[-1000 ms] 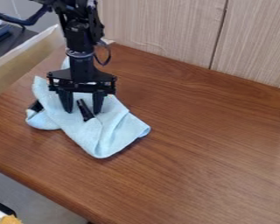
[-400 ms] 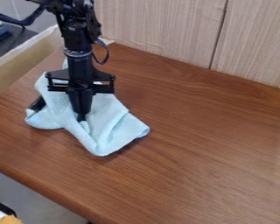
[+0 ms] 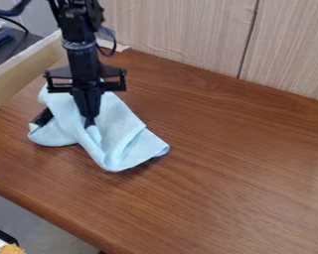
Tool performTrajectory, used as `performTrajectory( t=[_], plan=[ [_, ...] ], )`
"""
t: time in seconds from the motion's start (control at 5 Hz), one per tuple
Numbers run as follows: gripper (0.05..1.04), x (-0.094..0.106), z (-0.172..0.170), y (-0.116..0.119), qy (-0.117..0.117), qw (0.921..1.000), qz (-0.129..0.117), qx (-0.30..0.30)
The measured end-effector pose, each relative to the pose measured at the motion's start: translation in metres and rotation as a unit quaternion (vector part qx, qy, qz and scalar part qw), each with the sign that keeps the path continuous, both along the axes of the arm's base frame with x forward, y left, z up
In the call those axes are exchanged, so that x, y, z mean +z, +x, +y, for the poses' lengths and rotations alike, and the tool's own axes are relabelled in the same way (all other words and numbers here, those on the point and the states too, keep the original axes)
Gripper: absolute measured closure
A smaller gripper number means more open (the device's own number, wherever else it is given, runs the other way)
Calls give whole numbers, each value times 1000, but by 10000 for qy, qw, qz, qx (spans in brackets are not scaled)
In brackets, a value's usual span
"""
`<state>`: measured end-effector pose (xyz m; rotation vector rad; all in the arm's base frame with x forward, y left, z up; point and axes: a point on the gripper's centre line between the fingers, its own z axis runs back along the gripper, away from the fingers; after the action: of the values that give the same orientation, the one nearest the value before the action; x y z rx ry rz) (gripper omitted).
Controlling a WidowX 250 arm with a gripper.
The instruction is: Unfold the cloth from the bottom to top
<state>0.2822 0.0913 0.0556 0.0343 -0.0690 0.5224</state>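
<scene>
The cloth is of a light blue colour, and its surface looks soft. It lies on the left part of the brown wooden table, as the camera sees it, well inside the table's front edge. It is not flat; it makes a crumpled heap with several layers. Near its middle I hold a small fold of it, and from this place a thick, rounded ridge runs down toward the table's front edge. One corner points to the table's right side, with folds beside it. On the left, a rounded part rests on the table.
</scene>
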Motion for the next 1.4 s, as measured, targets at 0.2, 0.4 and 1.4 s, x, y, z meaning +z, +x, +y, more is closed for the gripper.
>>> performTrajectory(
  t=[0.2,0.4,1.4],
  plan=[
    [1020,24,-12,10,-100,9994,-316,-73],
    [1020,38,-25,22,-278,9984,-481,-126],
    [1021,30,-121,121,-991,9898,-776,-672]
  ],
)
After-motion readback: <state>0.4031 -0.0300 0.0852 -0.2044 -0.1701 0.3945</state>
